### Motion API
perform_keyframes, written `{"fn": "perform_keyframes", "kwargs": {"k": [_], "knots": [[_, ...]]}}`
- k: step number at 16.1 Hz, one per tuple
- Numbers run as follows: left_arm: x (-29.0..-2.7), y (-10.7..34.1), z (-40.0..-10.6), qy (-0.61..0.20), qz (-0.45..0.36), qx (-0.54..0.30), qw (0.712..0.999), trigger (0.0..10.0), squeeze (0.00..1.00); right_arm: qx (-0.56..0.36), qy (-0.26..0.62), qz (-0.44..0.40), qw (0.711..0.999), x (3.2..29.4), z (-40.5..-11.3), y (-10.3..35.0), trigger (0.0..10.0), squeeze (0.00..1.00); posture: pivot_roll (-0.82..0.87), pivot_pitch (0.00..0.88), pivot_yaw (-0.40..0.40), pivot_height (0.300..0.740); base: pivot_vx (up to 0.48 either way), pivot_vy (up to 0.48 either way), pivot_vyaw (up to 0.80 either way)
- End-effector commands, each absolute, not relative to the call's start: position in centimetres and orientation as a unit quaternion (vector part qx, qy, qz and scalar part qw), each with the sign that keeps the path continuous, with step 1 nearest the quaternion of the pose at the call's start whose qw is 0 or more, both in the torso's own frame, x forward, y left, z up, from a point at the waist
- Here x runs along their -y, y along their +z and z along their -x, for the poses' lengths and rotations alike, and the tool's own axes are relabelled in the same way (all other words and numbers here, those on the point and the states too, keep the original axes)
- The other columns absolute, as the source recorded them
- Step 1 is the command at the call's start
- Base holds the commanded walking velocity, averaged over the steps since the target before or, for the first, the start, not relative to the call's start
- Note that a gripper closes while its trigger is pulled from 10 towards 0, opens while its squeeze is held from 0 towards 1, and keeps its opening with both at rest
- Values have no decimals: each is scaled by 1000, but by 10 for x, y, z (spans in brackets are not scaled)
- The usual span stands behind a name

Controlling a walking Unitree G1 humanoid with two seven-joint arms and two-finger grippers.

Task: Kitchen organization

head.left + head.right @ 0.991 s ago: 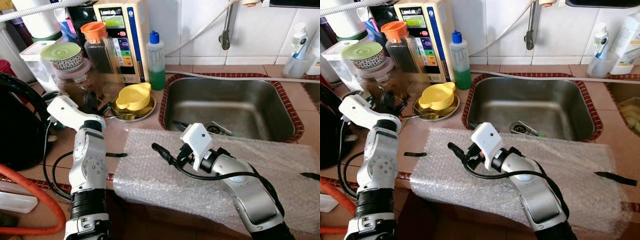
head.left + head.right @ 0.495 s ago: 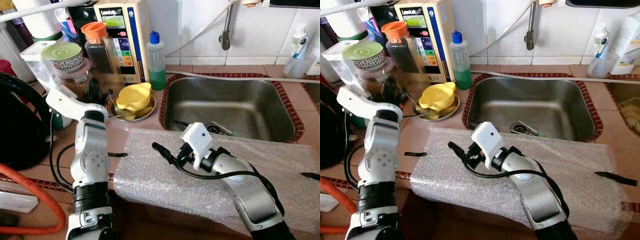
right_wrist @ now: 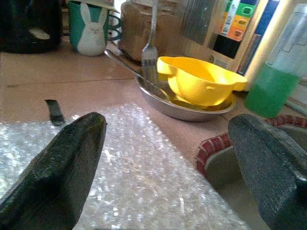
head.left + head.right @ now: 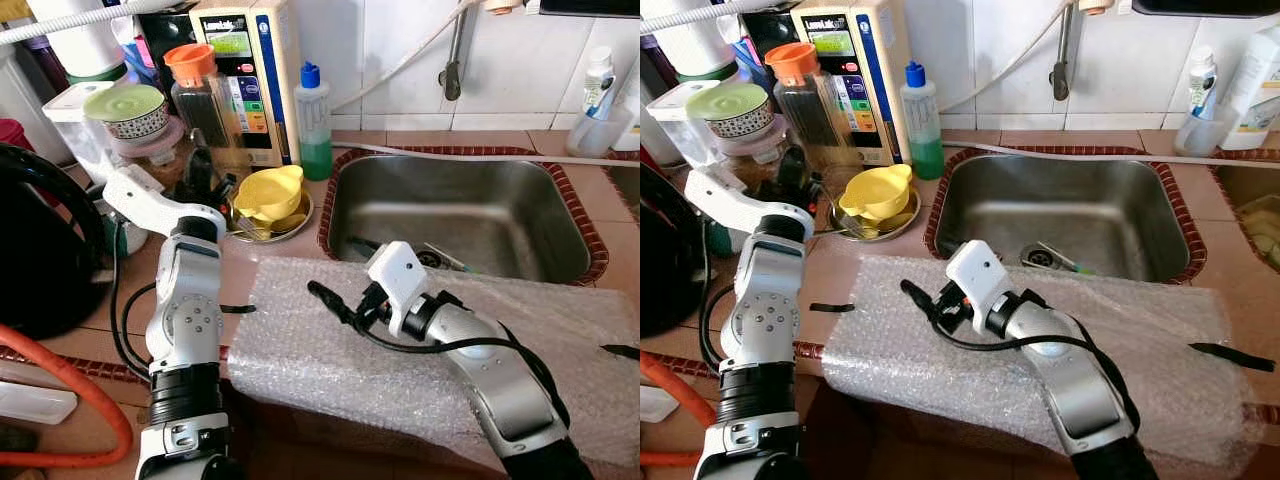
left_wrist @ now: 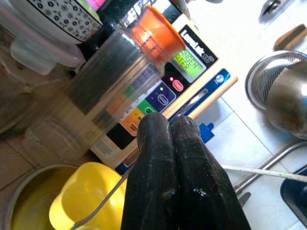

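Left pincer [image 5: 170,143] clamps a fork [image 3: 149,57]; right pincer [image 3: 168,163] gapes wide.

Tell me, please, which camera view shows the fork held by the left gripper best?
The right wrist view: the fork hangs upright, tines down over the steel dish. The left wrist view shows its thin handle beside the shut left gripper. In the eye views the fork is barely discernible.

Left arm raised with forearm upright and wrist bent forward; left end effector [image 5: 169,158] has both fingers pressed together. Right arm reaches forward and leftward, low; right end effector [image 3: 168,158] fingers spread wide.
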State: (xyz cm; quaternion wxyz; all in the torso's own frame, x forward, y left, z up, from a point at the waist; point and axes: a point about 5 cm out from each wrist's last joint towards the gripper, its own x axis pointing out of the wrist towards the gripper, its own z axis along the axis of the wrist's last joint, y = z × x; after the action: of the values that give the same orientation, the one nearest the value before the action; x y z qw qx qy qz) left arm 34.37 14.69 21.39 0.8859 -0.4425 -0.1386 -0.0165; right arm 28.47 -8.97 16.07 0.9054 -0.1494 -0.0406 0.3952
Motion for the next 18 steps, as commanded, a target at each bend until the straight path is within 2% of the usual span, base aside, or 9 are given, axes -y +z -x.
{"fn": "perform_keyframes", "kwargs": {"k": [1,7,8,9,10,11,18], "knots": [[-144,218,-341,-31,442,146,884,0,0,51,381,159,909,93,-290,166,10000,973,-295,39,136,740,0,0,0],[-125,227,-339,-100,444,140,879,0,0,55,314,197,927,124,-320,176,10000,949,-293,37,141,740,0,0,0],[-124,230,-338,-108,442,145,879,0,0,58,323,201,923,126,-325,180,10000,714,-292,36,141,740,0,0,0],[-125,232,-339,-110,442,147,878,0,0,60,337,200,918,122,-327,181,10000,388,-289,38,141,740,0,0,0],[-125,233,-339,-111,442,149,878,0,0,60,344,199,916,120,-328,181,10000,388,-289,38,140,740,0,0,0],[-125,236,-339,-115,437,152,879,0,0,66,365,204,906,112,-333,182,10000,0,-286,39,139,740,0,0,0],[-120,236,-334,-132,439,145,877,0,0,78,391,198,896,90,-366,199,10000,0,-256,46,137,740,0,0,0]]}}
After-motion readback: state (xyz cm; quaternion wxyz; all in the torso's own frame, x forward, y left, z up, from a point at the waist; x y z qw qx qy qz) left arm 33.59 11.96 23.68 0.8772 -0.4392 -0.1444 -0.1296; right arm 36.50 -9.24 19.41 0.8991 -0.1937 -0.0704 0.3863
